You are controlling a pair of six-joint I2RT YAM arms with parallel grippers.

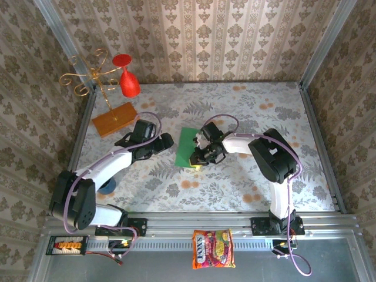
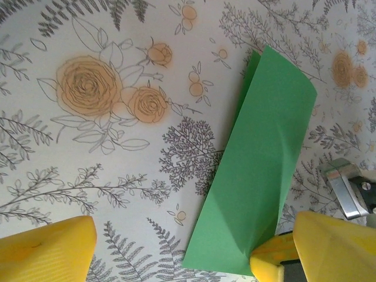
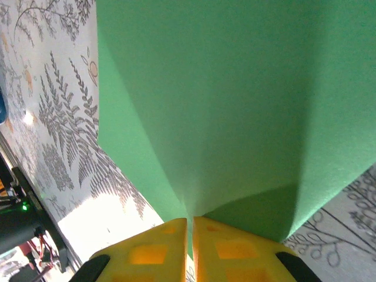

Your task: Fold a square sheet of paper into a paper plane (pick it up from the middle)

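Observation:
The square sheet of paper point(image 1: 187, 145) is bright green, folded over, and lies mid-table. My right gripper point(image 1: 200, 158) is at its near end, shut on it. In the right wrist view the yellow fingertips point(image 3: 158, 244) press together on the paper point(image 3: 223, 100), which bulges upward from the pinch point(image 3: 190, 226). My left gripper point(image 1: 165, 143) hovers just left of the sheet, open and holding nothing. In the left wrist view, its own gripper point(image 2: 188, 258) has yellow pads point(image 2: 50, 249) spread wide. The paper point(image 2: 264, 158) lies toward its right side.
An orange-brown board point(image 1: 114, 119) carrying a gold wire stand and a red glass point(image 1: 127, 81) sits at the back left. A printed snack packet point(image 1: 212, 248) lies on the near rail. A blue object point(image 1: 107, 186) peeks out under the left arm. Patterned walls enclose the table.

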